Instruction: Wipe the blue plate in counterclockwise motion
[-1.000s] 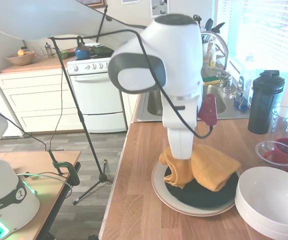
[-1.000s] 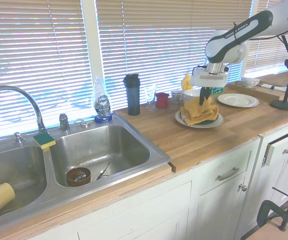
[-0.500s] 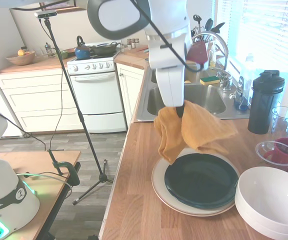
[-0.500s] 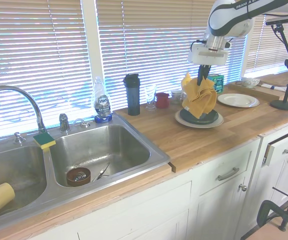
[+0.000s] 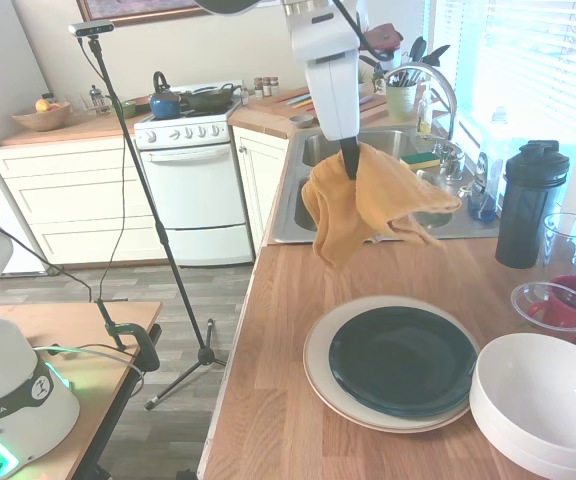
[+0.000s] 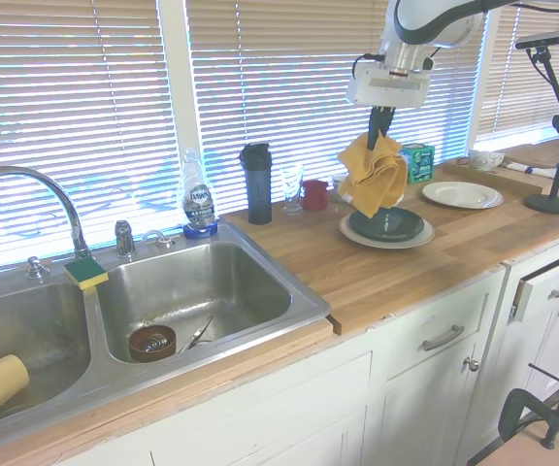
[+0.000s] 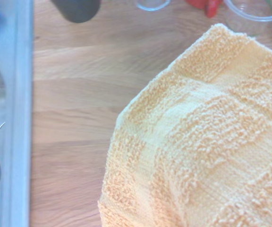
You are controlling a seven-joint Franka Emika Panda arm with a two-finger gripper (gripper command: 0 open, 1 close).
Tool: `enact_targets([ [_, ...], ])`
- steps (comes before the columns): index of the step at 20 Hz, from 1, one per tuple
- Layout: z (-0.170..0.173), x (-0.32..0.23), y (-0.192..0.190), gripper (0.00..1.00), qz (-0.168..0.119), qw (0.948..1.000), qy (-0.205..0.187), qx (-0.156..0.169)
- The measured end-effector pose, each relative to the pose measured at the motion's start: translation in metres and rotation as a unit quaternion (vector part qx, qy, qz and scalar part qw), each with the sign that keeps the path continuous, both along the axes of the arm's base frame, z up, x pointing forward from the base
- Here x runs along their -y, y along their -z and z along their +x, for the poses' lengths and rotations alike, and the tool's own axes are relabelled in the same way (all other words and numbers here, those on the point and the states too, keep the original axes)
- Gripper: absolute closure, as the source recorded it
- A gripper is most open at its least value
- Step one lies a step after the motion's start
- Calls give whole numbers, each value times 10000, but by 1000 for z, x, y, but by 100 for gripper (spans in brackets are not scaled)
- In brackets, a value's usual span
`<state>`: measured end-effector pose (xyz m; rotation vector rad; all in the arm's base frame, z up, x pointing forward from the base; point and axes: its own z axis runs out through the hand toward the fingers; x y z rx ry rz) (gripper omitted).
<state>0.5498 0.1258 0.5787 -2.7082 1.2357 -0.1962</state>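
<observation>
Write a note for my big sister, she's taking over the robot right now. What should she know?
Tool: shut on the yellow cloth, hanging in the air above the counter, off to the sink side of the plate.
Blue plate: bare, sitting on the cream plate, beside the white bowls.
Done: can't tell whether the wiping is finished.
Left: if not, lower the cloth onto the plate and wipe counterclockwise.

- A cream plate point(image 5: 320, 375) on the wooden table point(image 5: 268, 420).
- Stacked white bowls point(image 5: 538, 400) just beside it.
- A black bottle point(image 5: 528, 205) near the sink point(image 6: 192, 291).
</observation>
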Motion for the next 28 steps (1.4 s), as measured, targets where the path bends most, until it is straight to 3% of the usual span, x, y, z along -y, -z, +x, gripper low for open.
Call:
enact_targets([
  [8,6,-53,-19,100,-181,9996,-220,20],
  [17,45,-101,-20,100,-298,9988,-398,-50],
  [28,96,-163,24,100,-362,9971,-572,-353],
])
